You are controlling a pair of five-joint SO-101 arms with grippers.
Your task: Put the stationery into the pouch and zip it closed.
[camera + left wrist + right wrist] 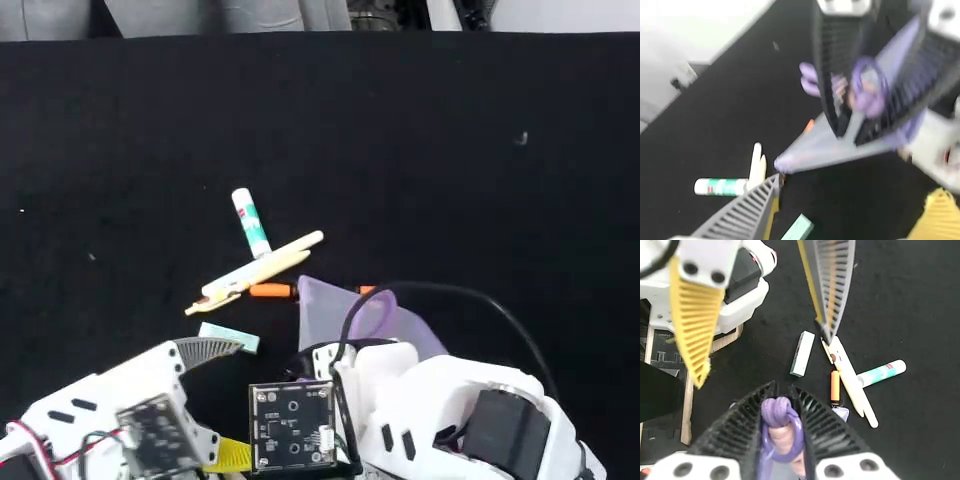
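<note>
one purple pouch [335, 305] is held up over the black tabletop [480, 180]. the right tool [782, 392] is clamped on the pouch's loop [781, 422]. the stationery lies just beyond the pouch: one glue stick [251, 222], one orange marker [270, 291], one mint eraser [230, 338], and one cream pen [265, 267], which may be two lying side by side; i cannot tell.

one pouch corner points at the pen. the marker's long axis runs straight at that corner, its near end touching or under it. the pen lies slanted just past the marker. the glue stick is farthest from the pouch, one end near the pen.

the left tool [765, 362] stands wide open. its grey finger [832, 290] has its tip beside the pen's end, and its yellow finger [692, 335] is well apart.

the left wrist view shows the pouch's long edge running back from the corner. in the high view the arm covers that edge, and an orange bit shows past the corner.
</note>
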